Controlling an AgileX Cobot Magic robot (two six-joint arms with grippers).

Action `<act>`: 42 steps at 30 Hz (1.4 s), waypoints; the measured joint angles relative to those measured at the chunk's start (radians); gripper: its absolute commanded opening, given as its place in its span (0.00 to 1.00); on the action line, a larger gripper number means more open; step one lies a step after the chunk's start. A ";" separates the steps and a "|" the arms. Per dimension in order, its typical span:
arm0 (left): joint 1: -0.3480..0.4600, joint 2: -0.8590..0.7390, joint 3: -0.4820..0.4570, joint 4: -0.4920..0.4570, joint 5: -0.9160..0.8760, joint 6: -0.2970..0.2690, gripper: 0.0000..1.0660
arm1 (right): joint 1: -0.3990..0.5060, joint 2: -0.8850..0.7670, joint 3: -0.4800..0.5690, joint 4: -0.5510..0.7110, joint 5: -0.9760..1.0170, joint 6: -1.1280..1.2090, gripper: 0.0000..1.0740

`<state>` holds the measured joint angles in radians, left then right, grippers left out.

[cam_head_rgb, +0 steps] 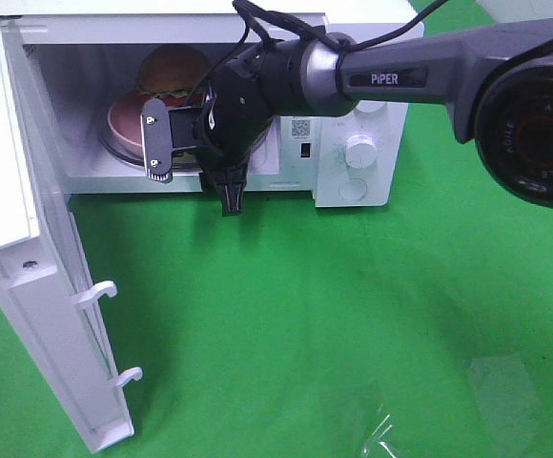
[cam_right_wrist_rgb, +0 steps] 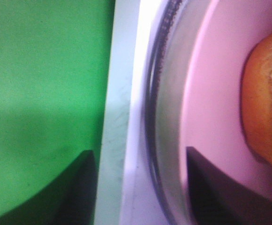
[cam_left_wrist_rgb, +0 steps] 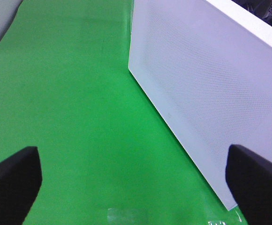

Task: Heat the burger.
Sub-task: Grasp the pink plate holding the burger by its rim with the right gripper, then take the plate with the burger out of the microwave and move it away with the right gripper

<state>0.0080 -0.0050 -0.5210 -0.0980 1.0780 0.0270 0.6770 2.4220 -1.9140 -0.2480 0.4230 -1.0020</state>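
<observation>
Exterior high view – microwave: a white oven is seen standing on the green cloth, its door swung wide to the left.
Exterior high view – burger: it is set on the pink plate inside the oven cavity, on the glass turntable.
Exterior high view – right gripper: it is held at the cavity mouth, just in front of the plate; nothing is seen between its fingers.
Exterior high view – controls: a round white knob is seen on the panel at the oven's right.

Left wrist view – left gripper: the fingers are spread wide with nothing between them, over the green cloth.
Left wrist view – door: its perforated white face is seen beside the gripper, apart from it.

Right wrist view – right gripper: two dark fingers are seen partly apart, straddling the oven's white front edge and the turntable rim; whether anything is gripped cannot be told.
Right wrist view – burger: its golden-brown bun is seen on the pink plate, clear of the fingers.
</observation>
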 measured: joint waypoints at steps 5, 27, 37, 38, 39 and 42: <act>0.000 0.000 0.000 0.000 0.000 0.000 0.94 | 0.001 0.000 -0.003 0.027 -0.004 -0.036 0.15; 0.000 0.000 0.000 0.000 0.000 0.000 0.94 | 0.054 -0.053 0.013 0.063 0.175 -0.121 0.00; 0.000 0.000 0.000 0.000 0.000 0.000 0.94 | 0.057 -0.193 0.250 -0.003 0.062 -0.126 0.00; 0.000 0.000 0.000 0.000 0.000 0.000 0.94 | 0.057 -0.193 0.250 -0.003 0.062 -0.126 0.00; 0.000 0.000 0.000 0.000 0.000 0.000 0.94 | 0.057 -0.217 0.290 -0.005 0.040 -0.127 0.00; 0.000 0.000 0.000 0.000 0.000 0.000 0.94 | 0.057 -0.236 0.323 -0.012 0.023 -0.127 0.00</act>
<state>0.0080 -0.0050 -0.5210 -0.0980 1.0780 0.0270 0.7340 2.1860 -1.5910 -0.2600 0.4460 -1.1290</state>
